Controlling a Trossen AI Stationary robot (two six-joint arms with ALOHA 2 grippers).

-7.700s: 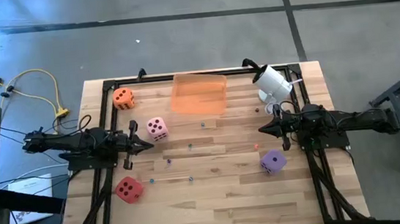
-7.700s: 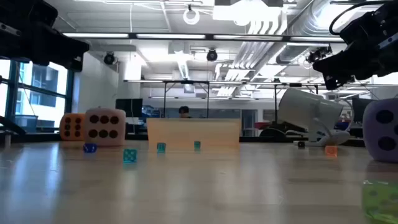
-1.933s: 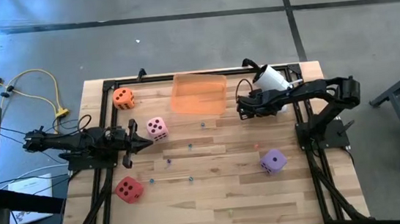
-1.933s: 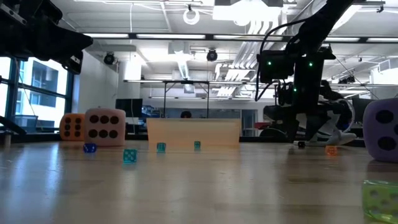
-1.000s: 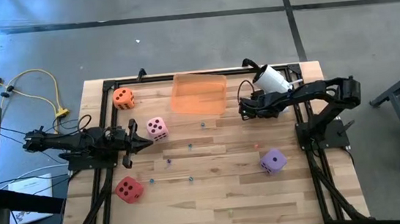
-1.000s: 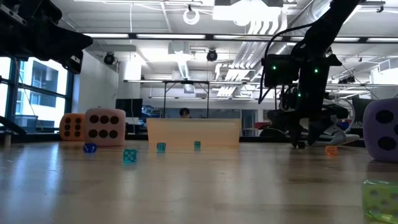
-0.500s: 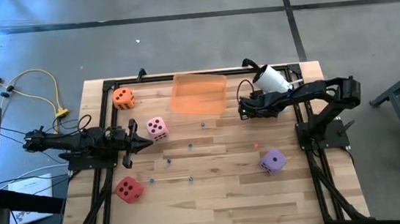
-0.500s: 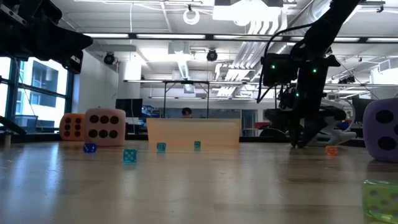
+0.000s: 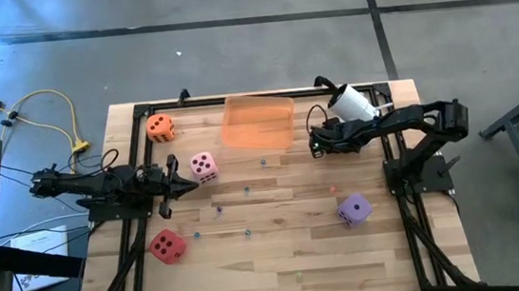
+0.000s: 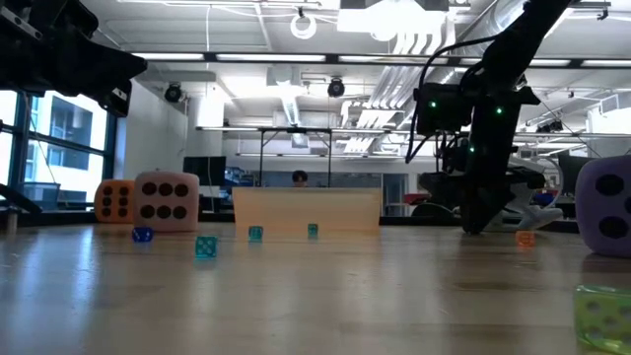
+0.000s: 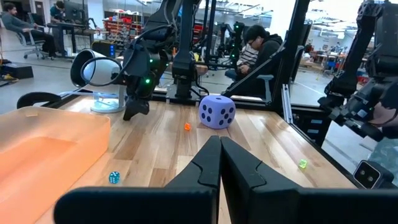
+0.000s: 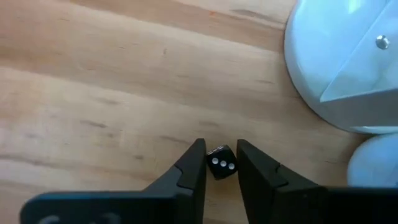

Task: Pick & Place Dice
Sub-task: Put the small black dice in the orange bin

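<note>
Right wrist view: the right gripper point(image 12: 217, 163) clamps a small black die point(image 12: 219, 163) on the table point(image 12: 93, 81) beside the white lamp point(image 12: 339, 62). The left gripper point(image 11: 219, 144), fingers together, waits near the pink die point(image 9: 203, 166).

Wooden table point(image 9: 279, 249), foam dice point(image 9: 203, 166), orange tray point(image 9: 258, 122)

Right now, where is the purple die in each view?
High view: the purple die lies on the table's lower right part.
Low view: the die at the right edge.
Left wrist view: the die near the centre.
Right wrist view: not in it.
Landmark in the first three: orange tray.
</note>
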